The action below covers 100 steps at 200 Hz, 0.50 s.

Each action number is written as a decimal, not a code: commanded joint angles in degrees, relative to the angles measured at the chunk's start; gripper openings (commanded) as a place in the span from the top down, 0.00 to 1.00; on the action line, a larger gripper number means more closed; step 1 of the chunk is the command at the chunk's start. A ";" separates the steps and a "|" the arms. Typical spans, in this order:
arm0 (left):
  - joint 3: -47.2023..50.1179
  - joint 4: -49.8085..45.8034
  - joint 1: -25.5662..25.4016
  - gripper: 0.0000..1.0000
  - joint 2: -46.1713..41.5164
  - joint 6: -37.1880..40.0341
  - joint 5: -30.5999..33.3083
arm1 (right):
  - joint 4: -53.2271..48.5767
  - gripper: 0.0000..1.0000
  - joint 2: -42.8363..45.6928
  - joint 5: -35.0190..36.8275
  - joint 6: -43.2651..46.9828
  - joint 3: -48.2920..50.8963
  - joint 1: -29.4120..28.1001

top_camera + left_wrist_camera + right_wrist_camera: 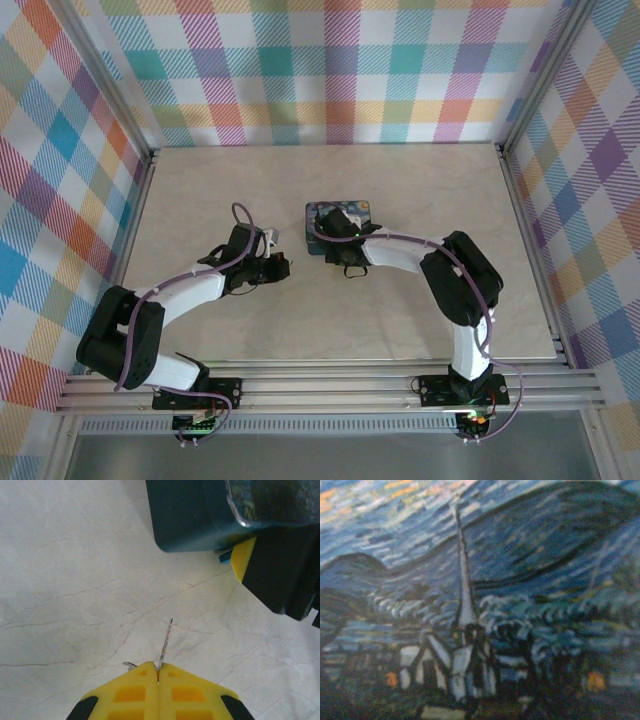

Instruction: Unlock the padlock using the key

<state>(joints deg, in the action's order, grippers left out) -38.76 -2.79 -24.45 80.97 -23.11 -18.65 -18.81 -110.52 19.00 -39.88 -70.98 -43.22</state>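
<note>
Pale marbled surface [200, 190], checked cloth walls [330, 70] on three sides, metal rails [330, 385] along the near edge. On it the tin box lies near the middle, slightly right of centre, well apart from every wall.

Right wrist view: painted face of the tin box close and blurred, outline cut off.

Left wrist view: one dark-blue corner of the tin box, the rest cut off at the top edge. The key [165, 645] is a thin blade pointing toward the tin box, apart from it, with bare surface between; its head is hidden between the fingers.

The left end effector [158, 672] is pressed together, pinching the key.

The right end effector [343, 238] sits at the tin box's near edge, one yellow finger [245, 556] against its corner. It is not shut; how far open, and whether moving: cannot tell.

Open room lies left of the tin box and beyond it.
</note>
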 commanded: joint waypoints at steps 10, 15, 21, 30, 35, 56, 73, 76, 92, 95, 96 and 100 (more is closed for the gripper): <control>0.79 -0.51 0.49 1.00 -2.47 1.38 -0.86 | 1.64 0.52 -2.49 2.95 -0.33 -2.41 -0.36; 0.87 -0.84 0.45 1.00 -2.77 1.63 -0.81 | 1.82 0.53 -2.66 3.09 -0.45 -2.41 -0.37; 0.88 -1.20 0.48 1.00 -2.95 1.99 -0.71 | 2.09 0.54 -2.77 3.29 -0.54 -2.41 -0.37; 0.89 -1.79 0.45 1.00 -3.29 2.26 -0.60 | 2.45 0.55 -2.94 3.57 -0.77 -2.33 -0.37; 0.89 -2.02 0.46 1.00 -3.42 2.46 -0.47 | 2.53 0.56 -3.03 3.73 -0.90 -2.32 -0.33; 0.97 -2.94 0.50 1.00 -4.28 3.04 -0.51 | 2.91 0.58 -3.30 4.26 -0.90 -2.33 -0.37; 1.24 -3.27 0.45 1.00 -4.99 3.40 -0.34 | 3.09 0.62 -3.39 4.61 -0.49 -2.47 -0.37; 1.38 -3.28 0.45 1.00 -5.09 3.49 -0.33 | 3.08 0.63 -3.39 4.63 -0.35 -2.56 -0.37; 1.67 -3.19 0.45 1.00 -5.55 3.75 -0.54 | 2.56 0.69 -3.29 4.73 0.66 -3.14 -0.37; 1.75 -3.19 0.46 1.00 -5.63 3.82 -0.63 | 2.26 0.70 -3.34 4.68 0.87 -3.33 -0.37; 1.76 -3.15 0.46 1.00 -5.73 3.84 -0.70 | 2.23 0.70 -3.32 4.70 1.00 -3.40 -0.37; 1.89 -3.08 0.50 1.00 -5.81 3.86 -0.79 | 1.88 0.72 -3.30 4.66 1.15 -3.66 -0.37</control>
<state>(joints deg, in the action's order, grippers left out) -38.02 -4.51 -24.45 76.82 -21.08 -18.61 -16.75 -112.95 22.06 -39.66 -72.03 -43.22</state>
